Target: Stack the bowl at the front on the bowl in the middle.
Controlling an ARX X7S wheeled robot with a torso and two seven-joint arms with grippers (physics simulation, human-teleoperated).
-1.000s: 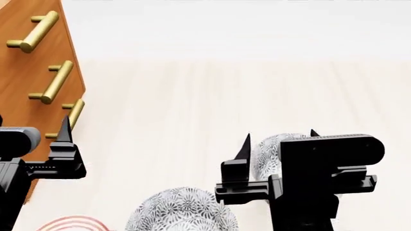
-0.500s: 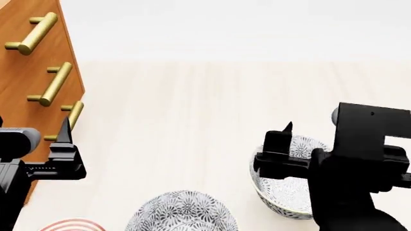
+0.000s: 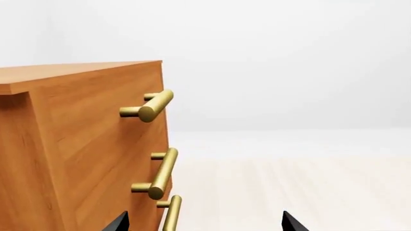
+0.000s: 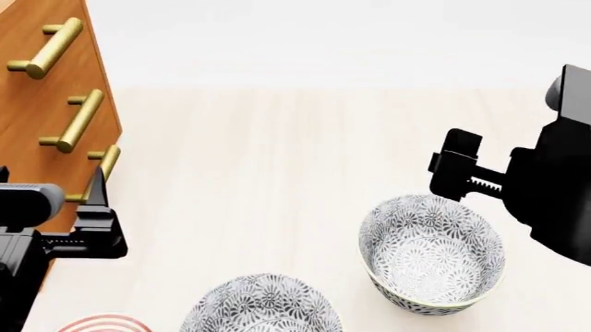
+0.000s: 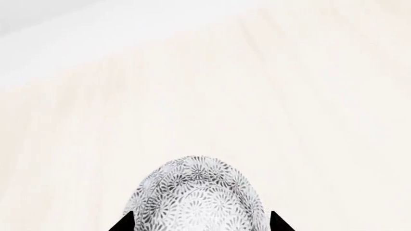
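Observation:
Two deep white bowls with grey floral pattern show in the head view. One bowl (image 4: 432, 256) stands upright at the right, and a second bowl (image 4: 261, 304) is cut off by the near edge. I cannot tell which is the front bowl and which the middle one. My right gripper (image 4: 461, 173) hovers open just beyond the right-hand bowl, holding nothing. In the right wrist view a bowl (image 5: 196, 192) lies between the spread fingertips of that gripper (image 5: 201, 224). My left gripper (image 4: 51, 187) is open and empty beside the dresser, and its tips frame the left wrist view (image 3: 205, 224).
A wooden dresser (image 4: 37, 104) with brass bar handles (image 4: 79, 119) stands at the left, close to my left gripper; its handles (image 3: 160, 173) show in the left half of the left wrist view. A red-ringed plate (image 4: 102, 323) peeks in at the near left. Pale wood tabletop (image 4: 277, 152) stretches beyond.
My right gripper has swung right and away from above the right-hand bowl, uncovering its inside. The left arm and the near bowl have stayed put.

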